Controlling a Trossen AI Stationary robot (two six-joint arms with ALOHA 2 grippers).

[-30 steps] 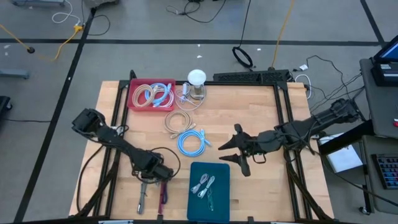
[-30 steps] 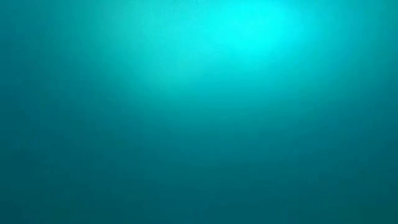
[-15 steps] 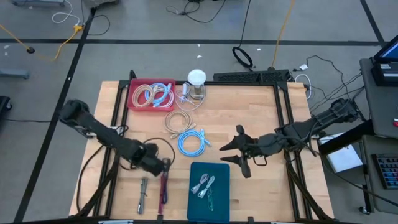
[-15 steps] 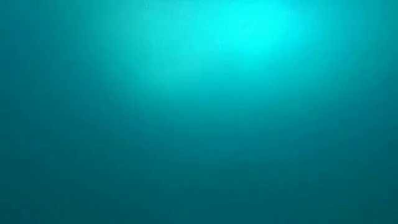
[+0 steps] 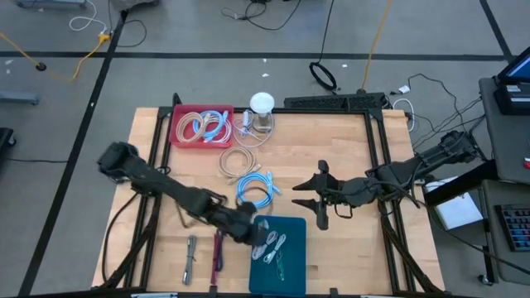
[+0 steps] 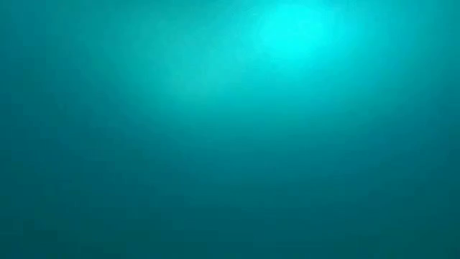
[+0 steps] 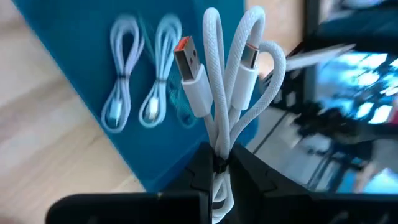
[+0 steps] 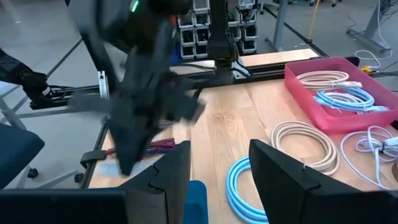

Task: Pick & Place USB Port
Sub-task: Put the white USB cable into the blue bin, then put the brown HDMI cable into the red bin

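Note:
My left gripper (image 5: 252,234) reaches from the table's left to the upper left corner of the teal tray (image 5: 294,228) and is shut on a bundled white USB cable (image 7: 217,93). Its orange-tongued plug (image 7: 186,59) and a second plug (image 7: 249,59) stick out past the fingers. Two more white cable bundles (image 5: 272,247) lie on the tray (image 7: 81,74). My right gripper (image 5: 313,201) hangs open just right of the tray; its fingers stand apart in the right wrist view (image 8: 221,155). The low view shows only blank teal. My left gripper pinches the folded white cable between its two fingers, low on the bundle (image 7: 219,146), with several strands side by side in the gap. The loops and both plugs stand out beyond the fingertips. The bundle is lifted clear, over the tray's edge.
A pink tray (image 5: 175,132) with coiled cables sits at the far left, with a white spool (image 5: 262,106) beside it. A beige coil (image 5: 236,161) and a blue coil (image 5: 255,190) lie mid-table. A grey bundled cable and a dark red bundle (image 5: 218,252) lie near the table's near edge.
My left gripper has travelled toward the table's right, from above the bundles near the near edge to the teal tray's corner, and has closed. The bundles stayed where they were. My right gripper has turned slightly in place and stays open.

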